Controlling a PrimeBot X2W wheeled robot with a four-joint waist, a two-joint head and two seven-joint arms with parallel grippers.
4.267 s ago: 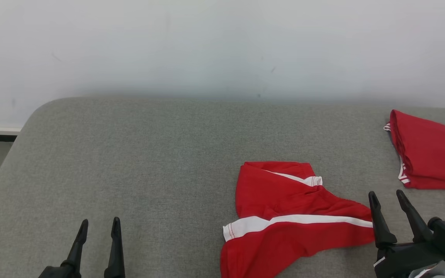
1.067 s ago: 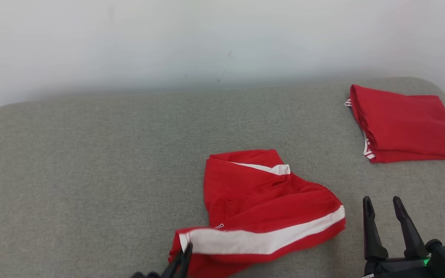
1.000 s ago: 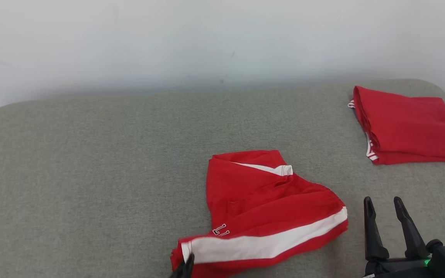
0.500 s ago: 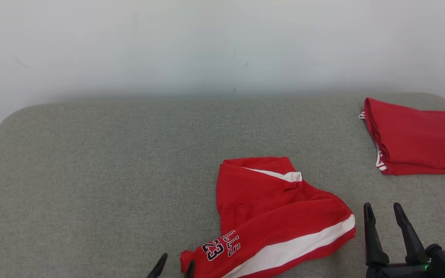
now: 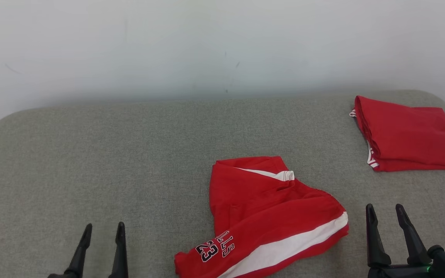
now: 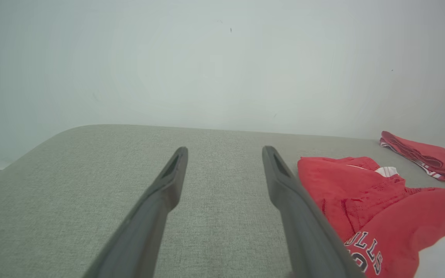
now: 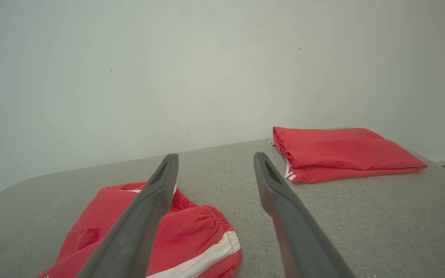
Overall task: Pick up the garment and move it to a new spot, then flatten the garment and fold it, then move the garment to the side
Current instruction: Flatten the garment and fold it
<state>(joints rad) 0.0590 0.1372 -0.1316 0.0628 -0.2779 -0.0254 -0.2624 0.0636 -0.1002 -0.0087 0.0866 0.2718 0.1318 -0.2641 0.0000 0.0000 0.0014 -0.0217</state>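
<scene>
The garment (image 5: 269, 216) is a pair of red shorts with a white side stripe and dark number lettering, lying crumpled on the grey cushion right of centre; it also shows in the left wrist view (image 6: 381, 204) and the right wrist view (image 7: 160, 235). My left gripper (image 5: 103, 231) stands open near the front left, well left of the garment and holding nothing. My right gripper (image 5: 385, 213) stands open just right of the garment's striped end, apart from it. Both wrist views show empty gaps in the left gripper (image 6: 224, 154) and right gripper (image 7: 215, 160).
A second red garment (image 5: 408, 133), folded into a neat rectangle, lies at the far right of the grey cushion (image 5: 110, 154) by its rounded corner. A pale wall rises behind. The cushion's left edge curves away at the far left.
My left gripper has opened, let go of the garment's near-left corner and drawn back to the left. The released corner now lies with its lettering showing. The head camera has shifted slightly.
</scene>
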